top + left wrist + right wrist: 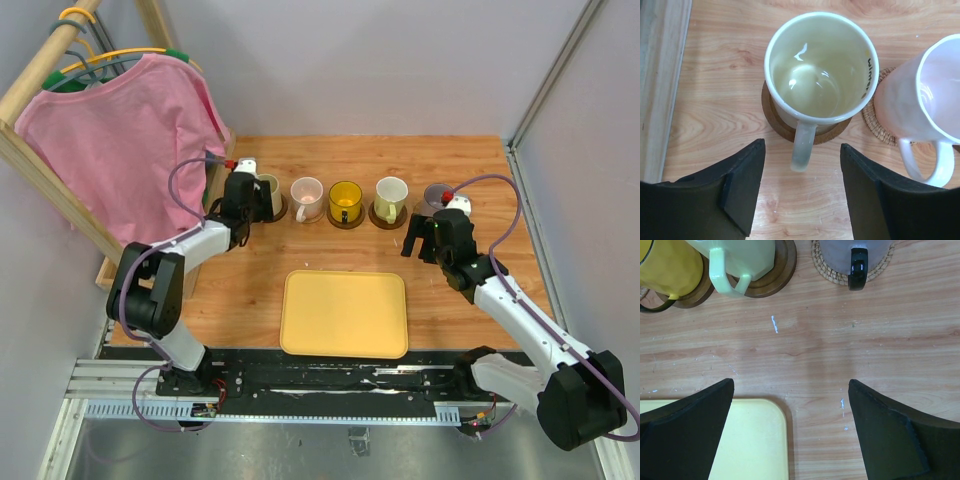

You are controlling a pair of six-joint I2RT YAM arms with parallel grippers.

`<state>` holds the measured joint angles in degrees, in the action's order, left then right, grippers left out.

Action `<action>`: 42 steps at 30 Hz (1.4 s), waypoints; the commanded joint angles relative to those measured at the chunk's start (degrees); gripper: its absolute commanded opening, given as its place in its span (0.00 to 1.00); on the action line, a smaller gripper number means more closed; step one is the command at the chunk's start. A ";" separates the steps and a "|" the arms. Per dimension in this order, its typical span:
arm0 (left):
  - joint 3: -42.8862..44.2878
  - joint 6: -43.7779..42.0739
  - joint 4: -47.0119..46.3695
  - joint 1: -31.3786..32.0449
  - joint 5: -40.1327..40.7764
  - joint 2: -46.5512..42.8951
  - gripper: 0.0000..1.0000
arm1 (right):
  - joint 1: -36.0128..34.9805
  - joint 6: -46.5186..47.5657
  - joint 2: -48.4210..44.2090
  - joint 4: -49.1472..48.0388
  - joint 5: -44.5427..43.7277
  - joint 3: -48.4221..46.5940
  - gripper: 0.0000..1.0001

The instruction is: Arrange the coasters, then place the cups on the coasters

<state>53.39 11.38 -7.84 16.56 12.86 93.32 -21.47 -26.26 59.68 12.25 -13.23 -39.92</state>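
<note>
Wooden table [250,290] carries five cups [346,200] in one row at its far side, each on its own coaster [775,120]. Just before the cream cup [820,70] the left gripper [802,195] stands open, its fingers [745,190] not touching the handle [802,147]. Near the purple cup [840,247] the right gripper [790,430] is spread wide above the tray [740,440] corner, holding nothing.

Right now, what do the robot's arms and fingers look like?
Both arms are white tubes with chunky black joints. The left arm and the right arm each carry a looping purple cable and a small red dot near the wrist. The fingers are flat, black and wedge-shaped.
</note>
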 commanded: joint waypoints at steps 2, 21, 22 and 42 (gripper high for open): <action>0.38 0.47 -0.94 -0.47 0.03 -4.05 0.66 | 0.82 -0.44 -0.13 -0.49 0.66 -0.81 0.99; -6.76 7.49 9.36 -0.49 -1.80 -28.29 1.00 | 9.73 -1.71 -6.06 1.23 -3.81 0.40 0.98; -7.11 7.78 9.89 -0.48 -2.87 -29.27 1.00 | 11.23 -2.09 -7.04 1.34 -3.80 0.91 0.98; -13.22 13.58 21.21 -0.55 0.49 -43.44 1.00 | 21.83 -3.40 -20.98 9.90 -7.60 4.49 0.98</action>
<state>41.52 23.42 10.24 16.56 9.04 53.71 -0.56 -30.48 40.32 19.75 -18.02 -35.92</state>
